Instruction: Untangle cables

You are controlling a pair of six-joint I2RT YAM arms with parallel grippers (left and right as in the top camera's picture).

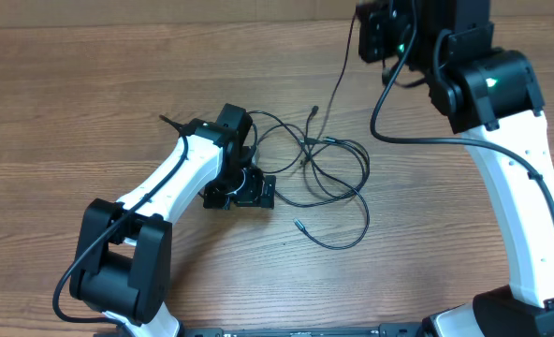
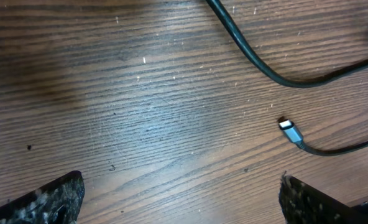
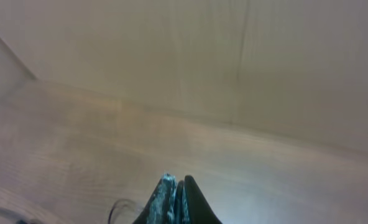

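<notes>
The cables (image 1: 328, 173) lie as thin black loops in a loose tangle at the table's middle. One silver-tipped plug (image 2: 289, 130) rests on the wood, with a cable (image 2: 258, 62) curving past beyond it. My left gripper (image 2: 181, 202) hovers low over bare wood beside the tangle's left edge, open with nothing between its fingers (image 2: 53, 199). In the overhead view the left gripper (image 1: 242, 192) sits just left of the loops. My right gripper (image 1: 380, 33) is raised at the back right, and a thin cable strand (image 1: 341, 75) climbs to it from the tangle. The right gripper (image 3: 176, 183) is shut on that strand.
A thicker black robot wire (image 1: 389, 131) loops off the right arm (image 1: 516, 178) through the air and back over it. The left arm (image 1: 165, 178) stretches in from the front left. A pale wall (image 3: 234, 56) stands behind the table's far edge.
</notes>
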